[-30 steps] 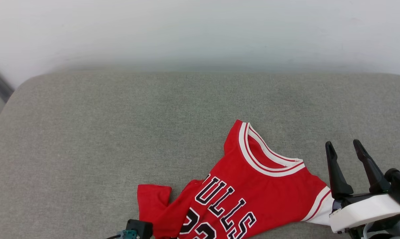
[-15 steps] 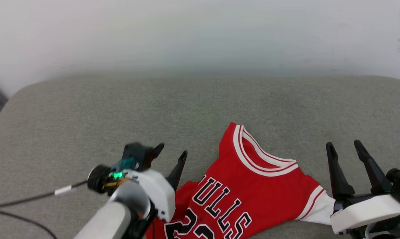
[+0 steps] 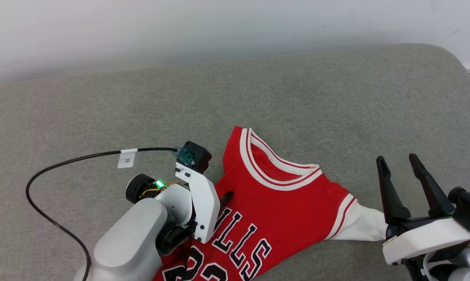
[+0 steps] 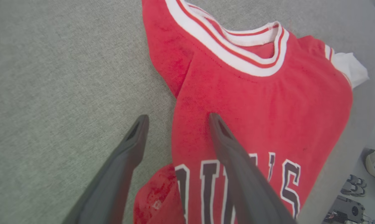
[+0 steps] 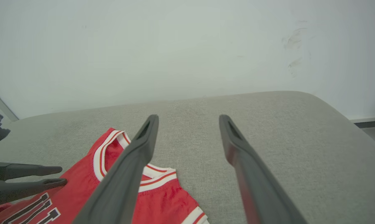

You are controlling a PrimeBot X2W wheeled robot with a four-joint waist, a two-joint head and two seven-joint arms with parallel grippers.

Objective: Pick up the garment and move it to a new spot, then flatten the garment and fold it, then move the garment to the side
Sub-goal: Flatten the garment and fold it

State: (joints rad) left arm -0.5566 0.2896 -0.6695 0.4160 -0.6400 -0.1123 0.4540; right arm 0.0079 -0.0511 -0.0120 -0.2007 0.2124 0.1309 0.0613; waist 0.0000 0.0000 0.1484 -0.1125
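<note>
So we're holding our left gripper (image 4: 178, 117) wide open, one finger over the chest of the garment (image 3: 282, 203), the other over the grey cushion (image 3: 102, 109). Further out, our right gripper (image 3: 396, 158) is sitting open and empty, just beside the white sleeve.

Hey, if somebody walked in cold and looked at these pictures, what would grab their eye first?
The red jersey with black BULLS lettering, lying rumpled on the grey cushion, stands out at once. Next come the left tool, open, one finger over the red cloth and one over the cushion, and the right tool, open beside the white sleeve.
</note>
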